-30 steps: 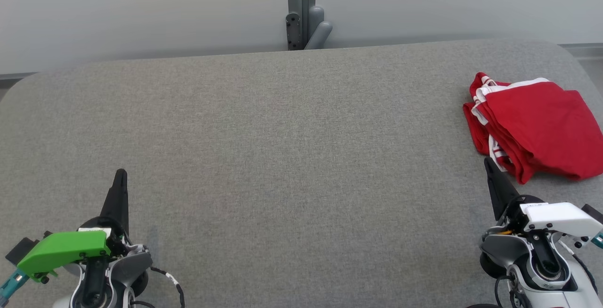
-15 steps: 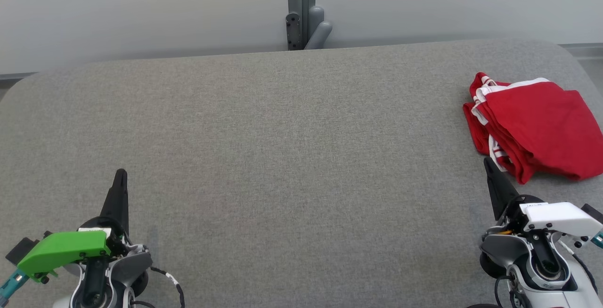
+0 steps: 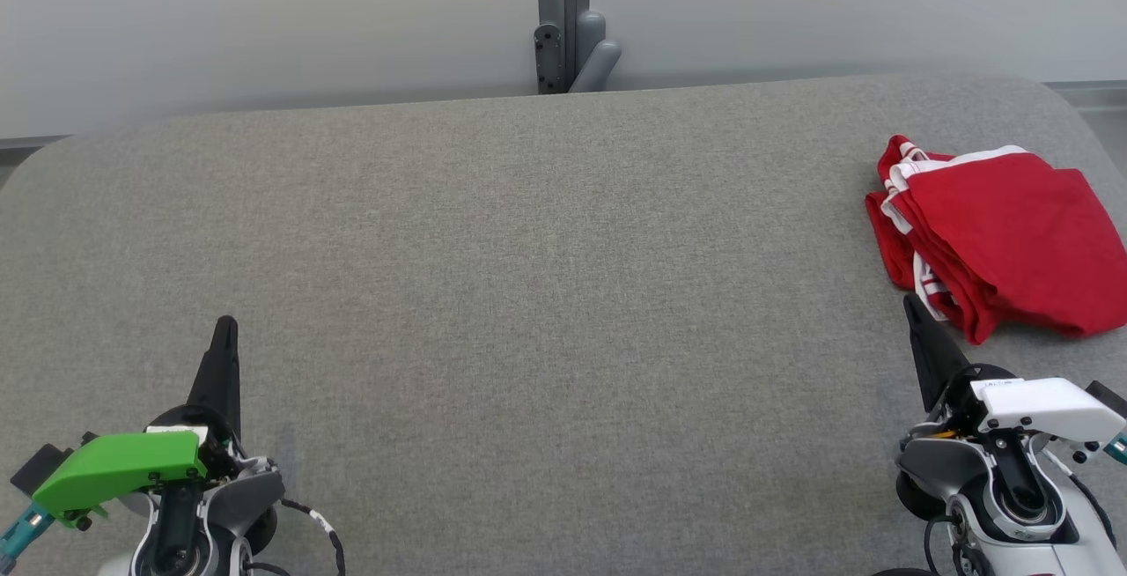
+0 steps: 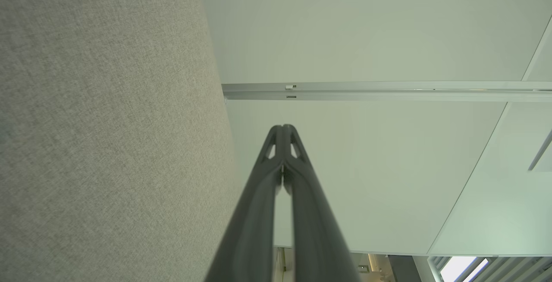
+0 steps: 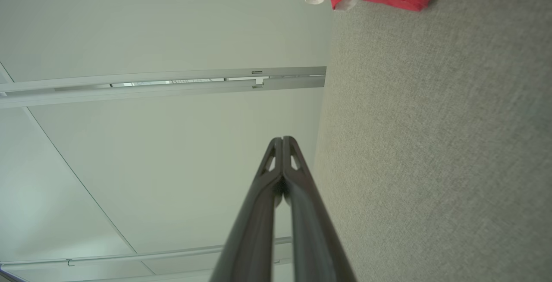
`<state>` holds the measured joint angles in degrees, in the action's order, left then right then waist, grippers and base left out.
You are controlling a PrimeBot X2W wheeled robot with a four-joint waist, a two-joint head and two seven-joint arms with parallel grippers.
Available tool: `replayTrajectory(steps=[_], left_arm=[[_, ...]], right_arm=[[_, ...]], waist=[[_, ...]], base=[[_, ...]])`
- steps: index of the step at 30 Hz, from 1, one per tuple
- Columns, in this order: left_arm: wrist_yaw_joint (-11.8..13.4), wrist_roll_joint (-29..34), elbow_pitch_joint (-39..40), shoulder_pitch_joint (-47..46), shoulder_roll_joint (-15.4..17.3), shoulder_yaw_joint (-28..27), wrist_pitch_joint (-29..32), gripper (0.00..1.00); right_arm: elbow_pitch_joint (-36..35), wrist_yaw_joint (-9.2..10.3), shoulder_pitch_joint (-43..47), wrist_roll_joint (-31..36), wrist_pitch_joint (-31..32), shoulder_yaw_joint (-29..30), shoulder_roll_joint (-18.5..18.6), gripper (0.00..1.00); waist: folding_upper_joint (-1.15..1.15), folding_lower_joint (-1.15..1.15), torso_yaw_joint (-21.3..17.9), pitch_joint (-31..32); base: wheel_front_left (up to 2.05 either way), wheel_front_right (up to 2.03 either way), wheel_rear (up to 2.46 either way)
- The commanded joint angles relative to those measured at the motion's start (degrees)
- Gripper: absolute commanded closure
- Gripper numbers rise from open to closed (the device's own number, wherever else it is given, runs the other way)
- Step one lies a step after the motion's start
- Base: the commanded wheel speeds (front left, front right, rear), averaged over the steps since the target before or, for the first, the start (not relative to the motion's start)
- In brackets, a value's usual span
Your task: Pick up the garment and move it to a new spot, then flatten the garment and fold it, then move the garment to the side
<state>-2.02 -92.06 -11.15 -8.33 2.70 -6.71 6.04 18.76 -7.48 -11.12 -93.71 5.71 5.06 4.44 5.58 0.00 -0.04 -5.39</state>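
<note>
We see the garment (image 3: 1004,237) heaped on the bench (image 3: 528,294); right gripper (image 3: 909,303) just beside it, left gripper (image 3: 225,324) well apart, jaws closed.

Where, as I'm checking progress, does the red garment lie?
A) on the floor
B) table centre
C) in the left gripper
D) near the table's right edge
D: the red garment lies on the grey table near its right edge, just beyond the shut right gripper.

Garment (image 3: 1004,232) cut off at right edge
</note>
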Motion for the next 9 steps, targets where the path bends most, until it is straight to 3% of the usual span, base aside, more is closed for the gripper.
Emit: replayTrajectory(steps=[1,9], left_arm=[[-0.1,-0.1,0.3,-0.6,0.3,-0.1,0.2,1.0],[-0.1,-0.1,0.3,-0.6,0.3,-0.1,0.2,1.0]], right_arm=[[-0.3,-0.02,-0.1,-0.4,-0.2,0.0,0.4,1.0],[-0.3,-0.02,0.0,-0.5,-0.3,-0.3,0.5,1.0]], waist=[[0.0,0.0,0.0,0.0],[0.0,0.0,0.0,0.0]], base=[[0.0,0.0,0.0],[0.0,0.0,0.0]])
